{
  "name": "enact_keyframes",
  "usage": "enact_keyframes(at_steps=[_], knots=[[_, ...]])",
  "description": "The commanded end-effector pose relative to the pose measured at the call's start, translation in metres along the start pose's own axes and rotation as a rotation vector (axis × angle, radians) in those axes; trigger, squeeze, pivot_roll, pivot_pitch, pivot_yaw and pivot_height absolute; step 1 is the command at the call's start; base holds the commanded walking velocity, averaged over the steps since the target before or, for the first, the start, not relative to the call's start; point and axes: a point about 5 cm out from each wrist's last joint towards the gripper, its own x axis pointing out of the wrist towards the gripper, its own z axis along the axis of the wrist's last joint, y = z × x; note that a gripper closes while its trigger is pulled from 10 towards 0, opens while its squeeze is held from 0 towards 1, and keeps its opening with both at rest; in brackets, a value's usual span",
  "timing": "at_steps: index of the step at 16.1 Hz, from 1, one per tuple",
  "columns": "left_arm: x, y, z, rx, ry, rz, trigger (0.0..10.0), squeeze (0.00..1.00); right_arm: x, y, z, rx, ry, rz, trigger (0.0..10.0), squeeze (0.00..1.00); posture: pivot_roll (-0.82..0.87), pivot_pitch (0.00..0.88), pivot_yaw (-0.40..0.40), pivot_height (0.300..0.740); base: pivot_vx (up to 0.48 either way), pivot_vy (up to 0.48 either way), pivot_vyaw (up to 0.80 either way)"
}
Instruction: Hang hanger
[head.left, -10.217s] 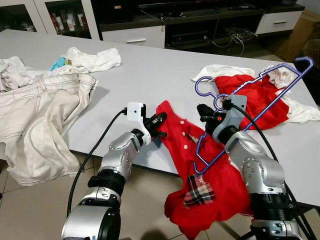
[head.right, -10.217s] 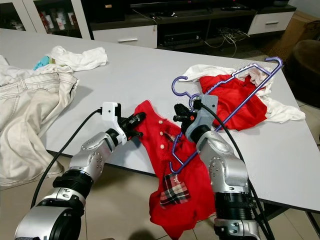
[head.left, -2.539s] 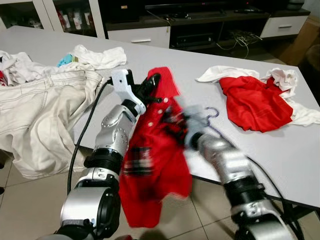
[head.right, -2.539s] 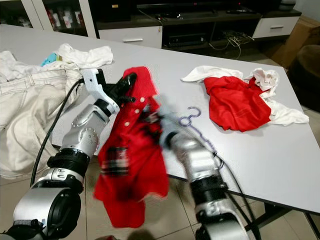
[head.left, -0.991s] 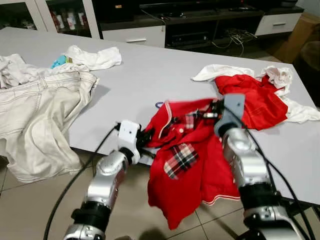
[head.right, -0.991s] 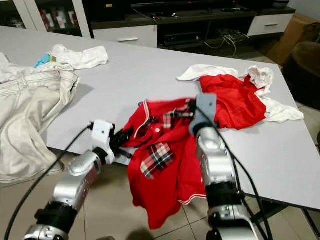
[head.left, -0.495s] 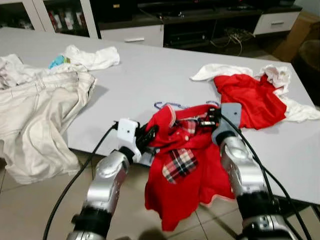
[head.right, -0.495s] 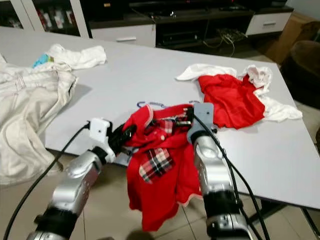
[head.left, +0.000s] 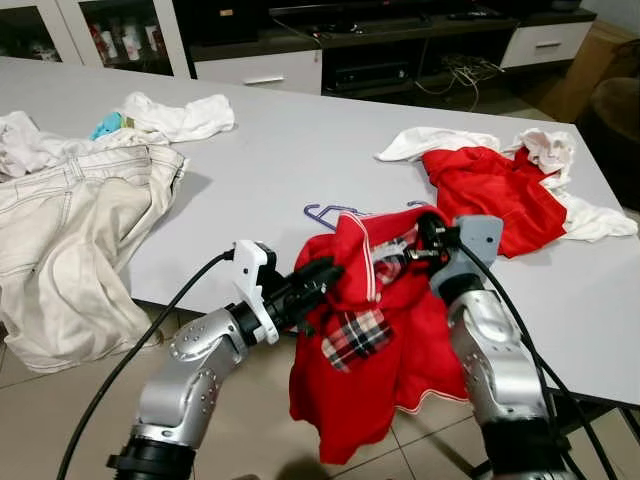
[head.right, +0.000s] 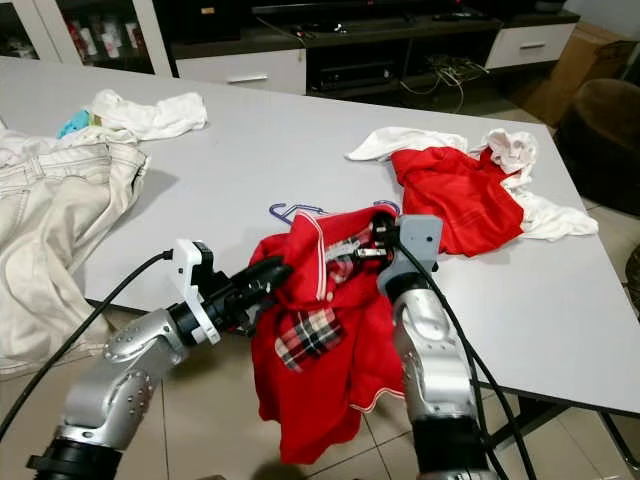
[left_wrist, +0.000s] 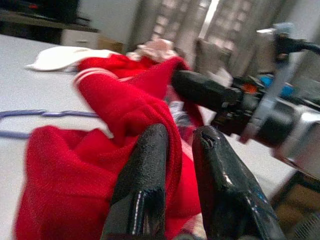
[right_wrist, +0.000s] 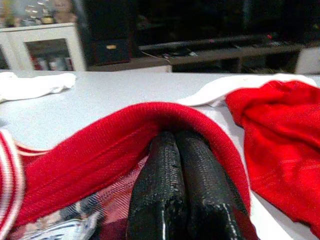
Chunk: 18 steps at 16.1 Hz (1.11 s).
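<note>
On the grey table (head.left: 270, 150), head views: beige trousers (head.left: 70, 230) spill over the robot's left edge, with white cloth (head.left: 185, 115) behind them. Far right lies a second red garment (head.left: 490, 195) on more white cloth (head.left: 435, 143). At the near edge a red shirt (head.left: 380, 330) with a plaid patch hangs between the two arms and drapes off the table. A purple hanger (head.left: 330, 212) lies on the tabletop just behind the shirt, its hook and a bit of wire showing, the rest under the fabric. The left gripper (head.left: 318, 280) is at the shirt's left side, fingers parted. The right gripper (head.left: 425, 238) is at the collar on the other side, fingers buried in cloth.

Left wrist view: two black fingers (left_wrist: 145, 180) parted around a fold of red shirt (left_wrist: 115, 150). The hanger (left_wrist: 45, 115) wire runs across the table beyond. The right arm's fingers (left_wrist: 205, 92) reach into the shirt opposite.

Right wrist view: fingers (right_wrist: 175, 190) pressed together, tips tucked under the ribbed red collar (right_wrist: 130, 135), which arches over them. Plaid lining shows beneath. The other red garment (right_wrist: 280, 140) lies beside.
</note>
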Motion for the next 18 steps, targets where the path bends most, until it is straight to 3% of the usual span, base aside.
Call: enact_keyframes(at_steps=[1, 13, 18], knots=[[0.001, -0.004, 0.006, 0.001, 0.018, -0.065, 10.0, 0.00, -0.002, 0.003, 0.008, -0.023, -0.034, 0.057, 0.0, 0.00, -0.06, 0.000, -0.004, 0.740, 0.000, 0.000, 0.00], [0.000, 0.003, 0.001, 0.065, 0.114, -0.108, 10.0, 0.00, -0.016, 0.010, 0.002, -0.117, 0.009, 0.328, 0.0, 0.00, -0.05, 0.000, 0.009, 0.740, 0.000, 0.000, 0.00], [0.003, 0.007, 0.002, 0.131, 0.115, -0.083, 10.0, 0.00, -0.006, 0.002, 0.009, -0.150, -0.013, 0.294, 0.0, 0.00, -0.06, 0.000, 0.005, 0.740, 0.000, 0.000, 0.00]])
